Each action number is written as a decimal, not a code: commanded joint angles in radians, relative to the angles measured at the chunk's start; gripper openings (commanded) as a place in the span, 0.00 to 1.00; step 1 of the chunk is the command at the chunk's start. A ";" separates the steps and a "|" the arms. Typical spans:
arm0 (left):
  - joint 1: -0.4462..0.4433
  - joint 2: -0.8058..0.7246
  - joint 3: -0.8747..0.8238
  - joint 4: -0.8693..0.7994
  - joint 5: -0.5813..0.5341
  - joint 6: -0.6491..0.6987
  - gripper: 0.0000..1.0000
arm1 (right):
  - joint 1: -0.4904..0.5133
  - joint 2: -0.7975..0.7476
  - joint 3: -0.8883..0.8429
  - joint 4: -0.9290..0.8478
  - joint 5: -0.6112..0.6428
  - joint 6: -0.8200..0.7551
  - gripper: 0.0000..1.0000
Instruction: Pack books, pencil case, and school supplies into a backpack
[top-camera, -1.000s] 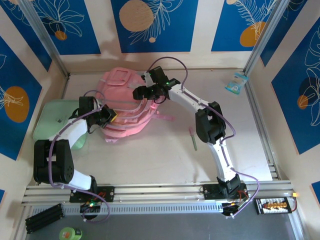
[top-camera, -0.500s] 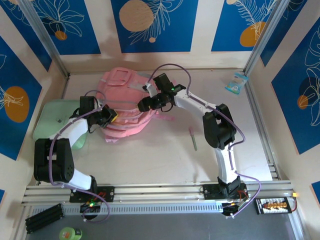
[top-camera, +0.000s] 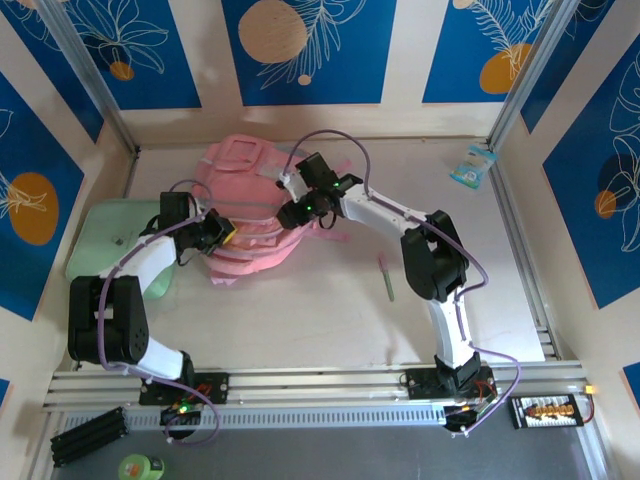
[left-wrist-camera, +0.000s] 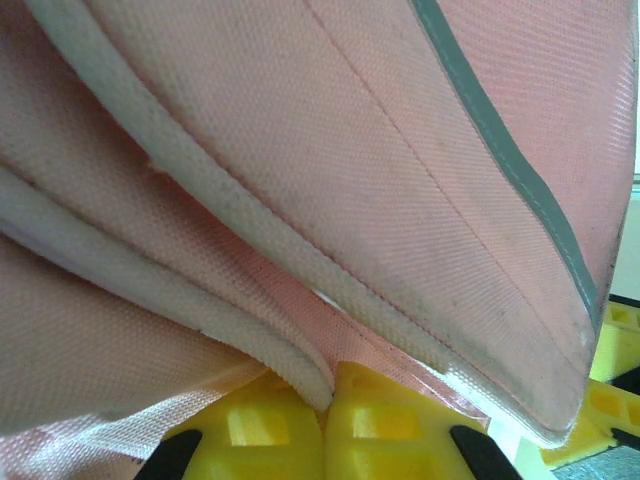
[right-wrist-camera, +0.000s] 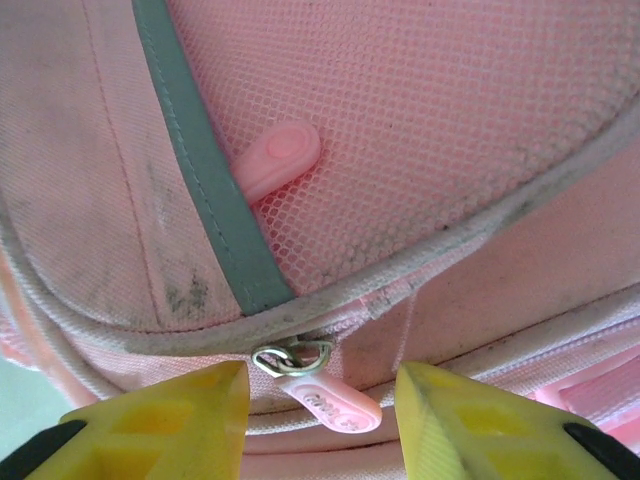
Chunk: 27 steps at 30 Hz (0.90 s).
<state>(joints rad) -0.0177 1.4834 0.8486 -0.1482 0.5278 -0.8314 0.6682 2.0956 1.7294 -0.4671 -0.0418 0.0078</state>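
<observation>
The pink backpack (top-camera: 245, 195) lies at the table's back centre. My left gripper (top-camera: 222, 232) is shut on a pink fold and white piping at the backpack's left edge (left-wrist-camera: 300, 350). My right gripper (top-camera: 290, 213) stands open at the backpack's right side, its yellow fingers (right-wrist-camera: 150, 425) on either side of a pink zipper pull (right-wrist-camera: 325, 400) on a metal ring, apart from it. A second pink pull (right-wrist-camera: 280, 158) rests on the mesh above. The green pen with a pinkish end (top-camera: 386, 276) lies on the table right of the backpack. Books and pencil case are out of view.
A mint-green flat case (top-camera: 110, 235) lies left of the backpack, under my left arm. A small blue-and-white packet (top-camera: 470, 166) sits at the back right. Metal rails (top-camera: 525, 250) run along the table's sides.
My right gripper has swung from above the backpack toward the front and slightly right, to its right side at the zipper pull. The left arm has held still.
</observation>
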 joint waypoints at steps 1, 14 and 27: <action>-0.027 0.003 0.037 -0.008 0.077 0.026 0.00 | 0.031 -0.015 -0.008 0.039 0.103 -0.110 0.43; -0.043 0.018 0.037 0.043 0.076 -0.020 0.00 | 0.070 -0.082 -0.105 0.085 0.152 -0.116 0.08; -0.158 0.065 -0.007 0.282 -0.050 -0.243 0.00 | 0.152 -0.147 -0.207 0.154 -0.042 -0.026 0.05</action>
<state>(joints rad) -0.1341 1.5238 0.8383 -0.0158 0.4679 -1.0214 0.7673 1.9598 1.5288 -0.3325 0.0479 -0.0544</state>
